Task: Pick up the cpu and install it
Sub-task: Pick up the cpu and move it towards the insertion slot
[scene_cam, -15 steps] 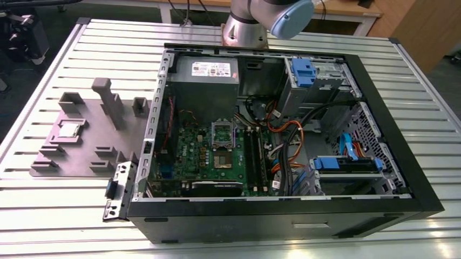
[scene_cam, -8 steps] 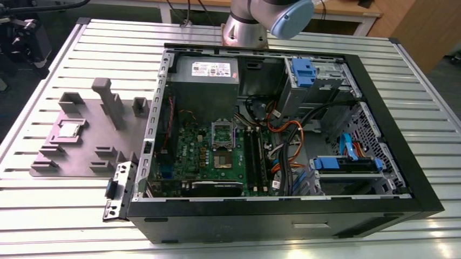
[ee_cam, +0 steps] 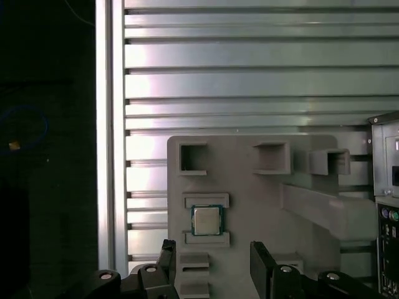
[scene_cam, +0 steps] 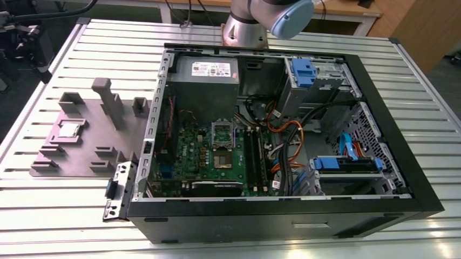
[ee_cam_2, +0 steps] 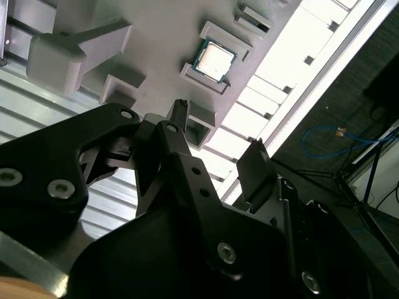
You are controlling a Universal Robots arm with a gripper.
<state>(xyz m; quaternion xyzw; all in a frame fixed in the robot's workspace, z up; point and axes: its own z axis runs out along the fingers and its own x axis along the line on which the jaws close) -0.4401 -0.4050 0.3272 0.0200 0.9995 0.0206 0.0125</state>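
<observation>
On the grey fixture plate (scene_cam: 83, 155), towards the exterior view's left, lies the cpu (scene_cam: 70, 130), flat with its shiny top facing up. The plate rests on a slatted metal table (scene_cam: 58, 208), just beside the open computer case (scene_cam: 288, 222). The case's green motherboard (scene_cam: 189, 154) is exposed and well apart from the chip. The arm (scene_cam: 249, 27) rises from behind the case.

In the first wrist view the cpu (ee_cam: 206, 220) sits seated between two short raised bars (ee_cam: 207, 200) of the plate (ee_cam: 262, 212), one on each of two opposite sides. The gripper (ee_cam: 213, 252) hangs above the plate with its jaws partly open and nothing between them. The black fingers (ee_cam: 262, 265) stand on either side of an empty gap. The chip lies out beyond the fingertips, roughly in line with that gap and clear of both fingers. One of the raised bars sits between the chip and the jaws.

The second wrist view agrees. The cpu (ee_cam_2: 214, 60) shows its pale silver top and thin dark rim. It rests on the plate (ee_cam_2: 156, 37) ahead of the gripper (ee_cam_2: 217, 124), whose fingers (ee_cam_2: 252, 165) are parted and touch nothing. The chip is near the jaws but not within them.
</observation>
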